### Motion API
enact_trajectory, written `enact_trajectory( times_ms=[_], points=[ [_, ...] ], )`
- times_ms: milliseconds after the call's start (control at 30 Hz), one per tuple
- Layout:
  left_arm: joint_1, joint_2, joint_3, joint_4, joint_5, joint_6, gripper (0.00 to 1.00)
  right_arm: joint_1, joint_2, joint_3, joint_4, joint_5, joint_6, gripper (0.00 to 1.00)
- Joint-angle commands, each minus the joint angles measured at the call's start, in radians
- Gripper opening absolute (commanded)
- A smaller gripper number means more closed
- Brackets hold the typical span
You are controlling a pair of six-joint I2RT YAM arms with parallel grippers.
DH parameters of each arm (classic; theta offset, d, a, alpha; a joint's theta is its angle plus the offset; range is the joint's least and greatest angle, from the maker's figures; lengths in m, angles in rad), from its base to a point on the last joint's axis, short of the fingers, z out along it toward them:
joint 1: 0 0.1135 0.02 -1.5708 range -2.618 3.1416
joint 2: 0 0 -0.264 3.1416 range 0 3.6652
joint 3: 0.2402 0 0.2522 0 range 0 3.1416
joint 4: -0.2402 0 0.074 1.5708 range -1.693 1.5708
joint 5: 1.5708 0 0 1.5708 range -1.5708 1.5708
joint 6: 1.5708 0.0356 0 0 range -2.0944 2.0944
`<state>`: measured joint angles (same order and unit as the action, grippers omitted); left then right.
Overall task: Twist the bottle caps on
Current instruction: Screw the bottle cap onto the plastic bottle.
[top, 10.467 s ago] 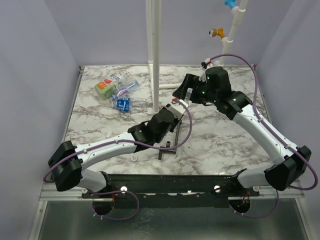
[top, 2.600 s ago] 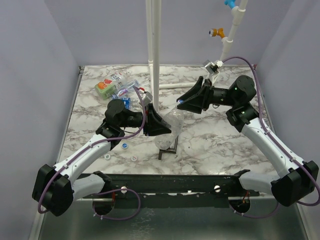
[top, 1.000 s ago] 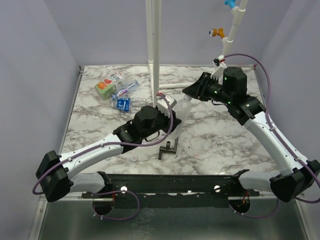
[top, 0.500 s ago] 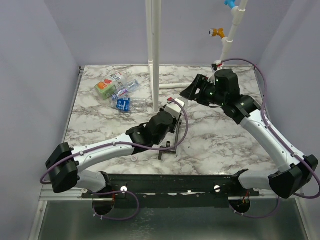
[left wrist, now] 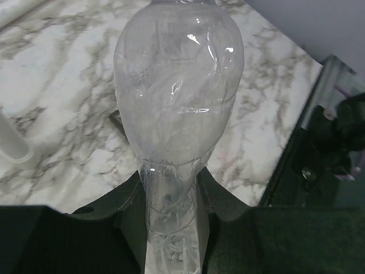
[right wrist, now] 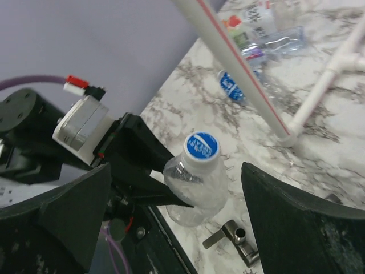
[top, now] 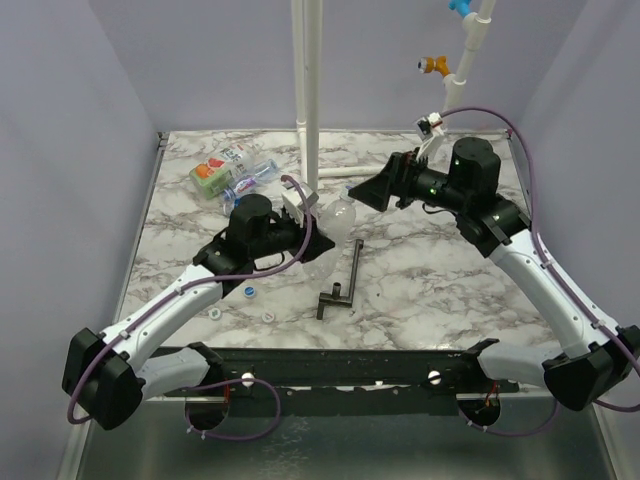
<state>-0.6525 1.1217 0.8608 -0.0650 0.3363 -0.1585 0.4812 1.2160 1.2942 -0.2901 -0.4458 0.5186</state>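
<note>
The marble table (top: 450,290) carries everything, and a white pipe (top: 305,90) rises from its far middle. The left claw (top: 303,228) is clamped on a clear bottle (top: 335,220). In the left wrist view its fingers (left wrist: 128,211) press in on both sides of the bottle's narrower lower part. The bottle hangs off the table, over its middle and just right of the pipe, tilted with its top toward the right claw (top: 375,190).

That claw's jaws stand wide apart with nothing in them. It faces the bottle's top from nearby, without touching it. A cap (right wrist: 202,145), white with a blue printed top, sits on the bottle's neck; how tight it is cannot be told.

The loose bottles (top: 240,185) lie in a heap at the far left, one with a green, orange and red label. A dark metal tap (top: 352,270) lies flat in front of the held bottle. Three loose caps (top: 248,292), one blue and two whitish, lie on the near left of the table.
</note>
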Motion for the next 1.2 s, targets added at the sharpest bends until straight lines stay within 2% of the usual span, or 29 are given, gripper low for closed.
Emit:
enact_trajectory(
  times_ms=[0, 200, 333, 467, 600, 800, 967, 1033, 1167],
  points=[
    [0.058, -0.048, -0.062, 0.150, 0.499, -0.121, 0.00, 0.002, -0.014, -0.081, 0.190, -0.301, -0.058, 0.96],
    [0.098, -0.028, -0.126, 0.343, 0.623, -0.267, 0.00, 0.002, -0.009, -0.139, 0.337, -0.378, 0.016, 0.84],
    [0.097, -0.010, -0.142, 0.395, 0.641, -0.303, 0.00, 0.002, -0.010, -0.173, 0.413, -0.401, 0.064, 0.77],
    [0.099, 0.003, -0.157, 0.450, 0.640, -0.338, 0.00, 0.002, -0.006, -0.196, 0.473, -0.429, 0.106, 0.64],
    [0.099, 0.018, -0.166, 0.502, 0.639, -0.368, 0.00, 0.002, -0.005, -0.205, 0.483, -0.434, 0.114, 0.61],
    [0.099, 0.027, -0.169, 0.510, 0.630, -0.374, 0.00, 0.002, -0.014, -0.205, 0.482, -0.429, 0.119, 0.45],
    [0.099, 0.040, -0.168, 0.512, 0.613, -0.379, 0.00, 0.002, -0.018, -0.198, 0.445, -0.405, 0.104, 0.27],
    [0.099, 0.044, -0.170, 0.506, 0.572, -0.384, 0.00, 0.001, -0.021, -0.187, 0.398, -0.367, 0.085, 0.21],
    [0.097, 0.044, -0.162, 0.428, 0.371, -0.354, 0.00, 0.001, -0.022, -0.150, 0.239, -0.255, 0.046, 0.12]
  ],
)
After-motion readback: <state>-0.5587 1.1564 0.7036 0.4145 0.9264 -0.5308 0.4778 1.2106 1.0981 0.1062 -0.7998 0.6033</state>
